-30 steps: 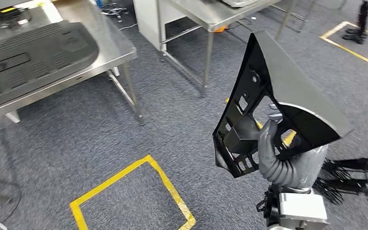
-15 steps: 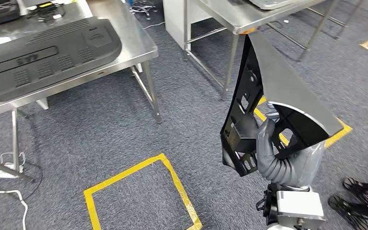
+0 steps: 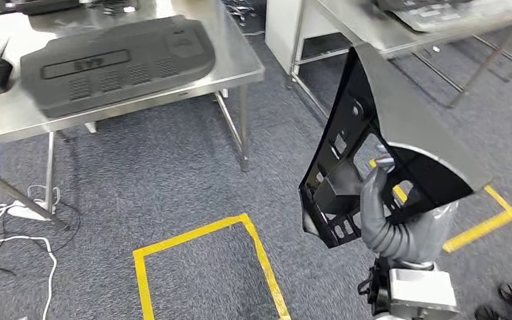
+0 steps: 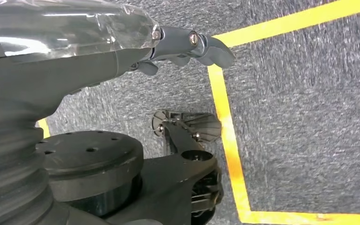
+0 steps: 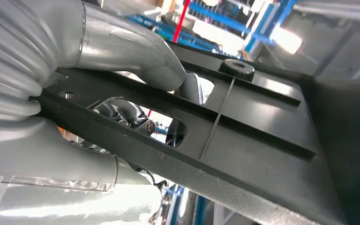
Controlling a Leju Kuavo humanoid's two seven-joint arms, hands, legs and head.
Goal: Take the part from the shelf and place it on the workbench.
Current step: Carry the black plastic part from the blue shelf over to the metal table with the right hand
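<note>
- Closest in, the right hand (image 3: 380,200) is seen clasped on the black part (image 3: 387,140), its fingers threaded through a cutout in the ribbed inner face; the same grip is shown from the right wrist view, where the thumb (image 5: 136,51) is pressed across the part's flat rail (image 5: 243,126).
- The part is held up off the floor, in front of the robot's right side, well apart from any table.
- Its long axis is stood nearly upright, tipped slightly; the narrow tip is pointed up and away, the broad curved end is kept low by the wrist, and the open ribbed face is turned to the robot's left.
- The left hand (image 4: 187,44) is hung over the carpet with nothing in it, fingers held open.
- The carrying step is judged to be in hand: the part is off the shelf and not yet set down.
- Farther off, the steel workbench (image 3: 240,63) is seen ahead on the left, with a grey panel (image 3: 117,60) lying on it.
- An approach toward that bench is called for next, then the part laid flat on bare steel beside the panel.
</note>
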